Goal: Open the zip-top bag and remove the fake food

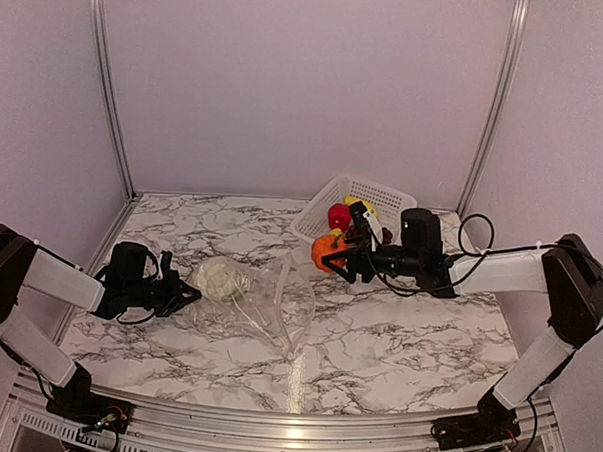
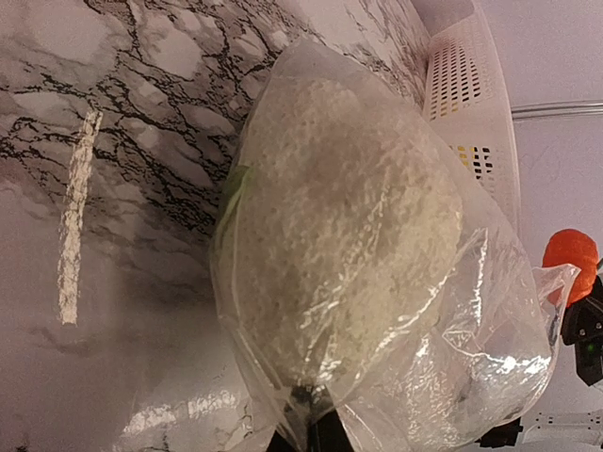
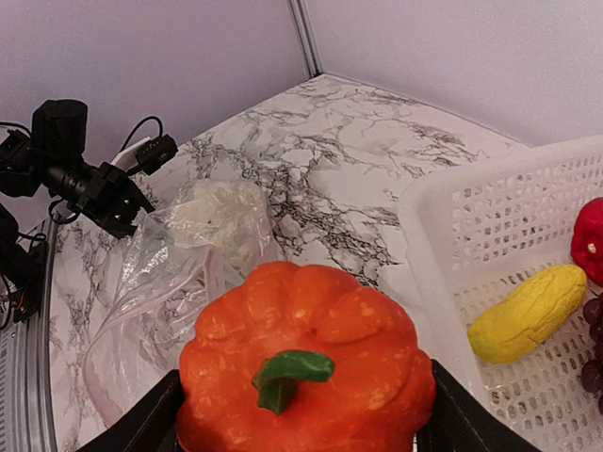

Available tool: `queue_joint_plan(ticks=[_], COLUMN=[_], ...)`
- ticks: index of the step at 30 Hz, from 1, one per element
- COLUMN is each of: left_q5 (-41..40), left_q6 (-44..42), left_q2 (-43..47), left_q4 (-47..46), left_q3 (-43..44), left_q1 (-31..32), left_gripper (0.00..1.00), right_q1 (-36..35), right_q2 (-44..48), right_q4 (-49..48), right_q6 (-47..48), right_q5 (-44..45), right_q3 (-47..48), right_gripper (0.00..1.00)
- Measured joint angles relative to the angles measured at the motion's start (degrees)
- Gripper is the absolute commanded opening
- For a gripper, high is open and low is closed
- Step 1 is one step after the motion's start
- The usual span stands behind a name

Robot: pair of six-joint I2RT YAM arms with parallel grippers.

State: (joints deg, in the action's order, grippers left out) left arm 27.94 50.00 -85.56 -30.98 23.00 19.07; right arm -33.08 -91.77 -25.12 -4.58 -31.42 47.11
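The clear zip-top bag (image 1: 278, 305) lies on the marble table with a white lumpy piece (image 1: 222, 280) inside at its left end. My left gripper (image 1: 183, 293) is shut on the bag's left edge; in the left wrist view the plastic (image 2: 490, 367) bunches between the jaws with the white piece (image 2: 349, 245) just beyond. My right gripper (image 1: 330, 255) is shut on an orange round pumpkin piece (image 3: 306, 367) and holds it above the table beside the white basket (image 1: 317, 219). The bag (image 3: 170, 282) also shows in the right wrist view.
The white perforated basket (image 3: 443, 217) at the back right holds a red piece (image 1: 339, 217), a yellow fruit (image 3: 528, 311) and dark grapes (image 3: 594, 339). Purple walls and metal posts close the table at the back and sides.
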Motion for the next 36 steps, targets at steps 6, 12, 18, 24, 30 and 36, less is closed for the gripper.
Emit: queue_joint_plan(ticks=[6,12,18,24,30,36], left_q5=[-0.2,-1.0,-1.5,-1.7,-2.0,-2.1], left_q6=[-0.5,-1.4,-1.5,-1.7,-2.1,-2.6], left_q2=[0.0,0.5,1.2,1.4,1.4,1.7], left_q4=[0.1,1.1,1.7,2.2,2.8,3.2], left_q3=[0.0,0.0,0.0,0.0,0.0,0.1], left_q1=[0.0,0.0,0.0,0.0,0.0,0.0], left_gripper=[0.00,0.00,0.00,0.00,0.00,0.00], right_q1=[8.7,14.5,15.3,15.3,15.3,15.3], right_q2=[-3.5,-11.2,-19.0,-24.1,-28.2,-28.7], right_q4=[2.4,3.6,7.9,10.1,12.5,13.4], right_q6=[-1.2,-2.1,-1.1,-0.6,0.2,0.8], right_q5=[1.2,3.2,6.2,6.9,7.0,8.2], right_q3=[7.6,16.2,24.3,28.9,32.1,33.1], right_gripper=[0.37,0.38,0.38,0.40,0.42,0.42])
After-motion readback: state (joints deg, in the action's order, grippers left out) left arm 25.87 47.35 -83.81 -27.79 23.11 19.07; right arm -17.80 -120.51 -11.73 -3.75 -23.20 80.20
